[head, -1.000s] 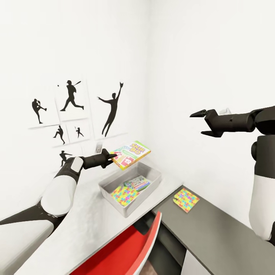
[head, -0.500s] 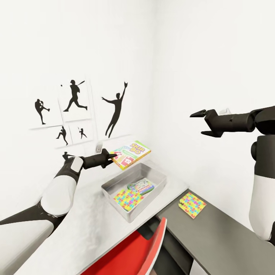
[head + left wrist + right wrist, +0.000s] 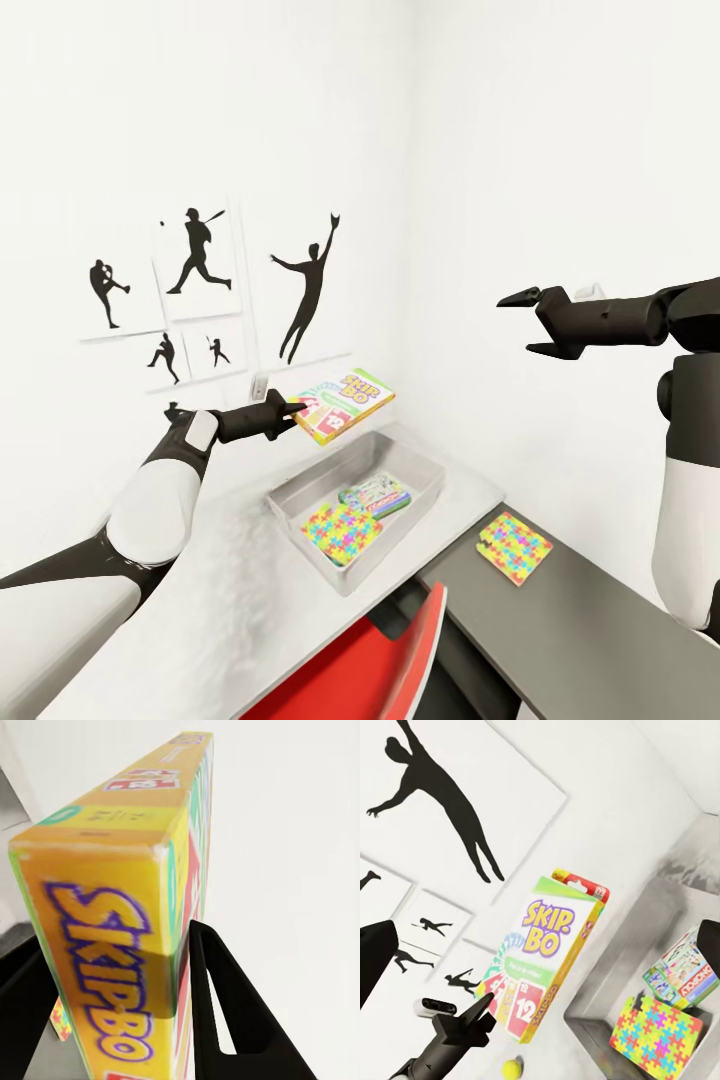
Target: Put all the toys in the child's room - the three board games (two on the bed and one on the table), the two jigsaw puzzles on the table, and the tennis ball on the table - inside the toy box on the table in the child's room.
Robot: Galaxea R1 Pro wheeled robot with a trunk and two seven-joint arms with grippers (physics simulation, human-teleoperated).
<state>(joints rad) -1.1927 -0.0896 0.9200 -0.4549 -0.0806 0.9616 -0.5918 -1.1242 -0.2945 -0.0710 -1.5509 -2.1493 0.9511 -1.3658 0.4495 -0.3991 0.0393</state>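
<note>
Bright, even, nearly shadowless render; close-up box lettering slightly blurred.

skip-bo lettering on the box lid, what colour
Purple letters on yellow, on the SKIP-BO box; clearest in the right wrist view.

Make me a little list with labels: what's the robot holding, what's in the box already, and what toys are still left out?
Left gripper: shut on the SKIP-BO box, held in the air above the toy box
Right gripper: open, empty, raised near the wall
In the toy box: one jigsaw puzzle and a pale green board game
Still out: second jigsaw puzzle on the dark grey side unit; tennis ball on the table, below the left gripper
Blue board game: can't say where
</note>
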